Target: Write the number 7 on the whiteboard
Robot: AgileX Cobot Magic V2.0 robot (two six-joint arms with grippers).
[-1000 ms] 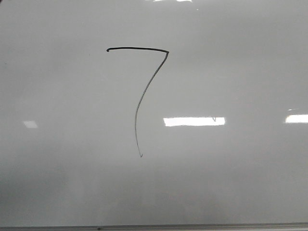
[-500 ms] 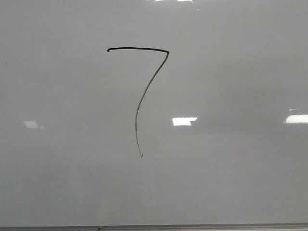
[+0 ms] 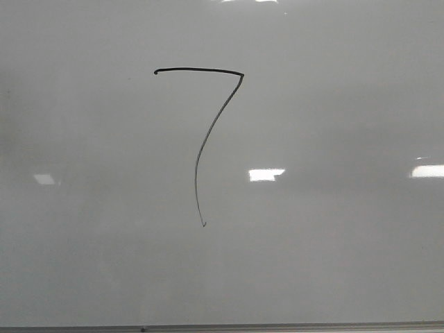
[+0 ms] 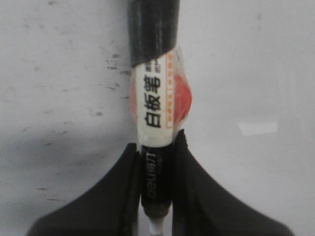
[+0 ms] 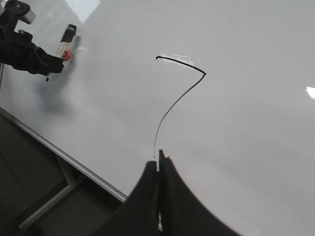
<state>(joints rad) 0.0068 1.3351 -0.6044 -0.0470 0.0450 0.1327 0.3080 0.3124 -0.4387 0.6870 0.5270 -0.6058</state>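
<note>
The whiteboard [image 3: 333,104] fills the front view, and the number 7 [image 3: 201,69] stands on it in black, a thick top stroke with a long thin curved downstroke. Neither gripper shows in that view. In the left wrist view my left gripper [image 4: 156,162] is shut on a marker [image 4: 153,108] with a black cap and a white label, over the board [image 4: 256,64]. The right wrist view shows my right gripper [image 5: 158,164] shut and empty, close to the foot of the 7 [image 5: 183,63]. My left gripper [image 5: 51,65] holds the marker [image 5: 64,46] well off to the side of the 7.
A thin grey metal strip [image 3: 277,327] edges the board at the near side. In the right wrist view that strip [image 5: 64,157] runs diagonally, with a dark frame and floor [image 5: 44,206] beyond it. Bright light reflections [image 3: 266,174] lie on the board.
The bright reflection right of the 7 shrank between one second and half a second ago. The 7 itself looks the same throughout.
</note>
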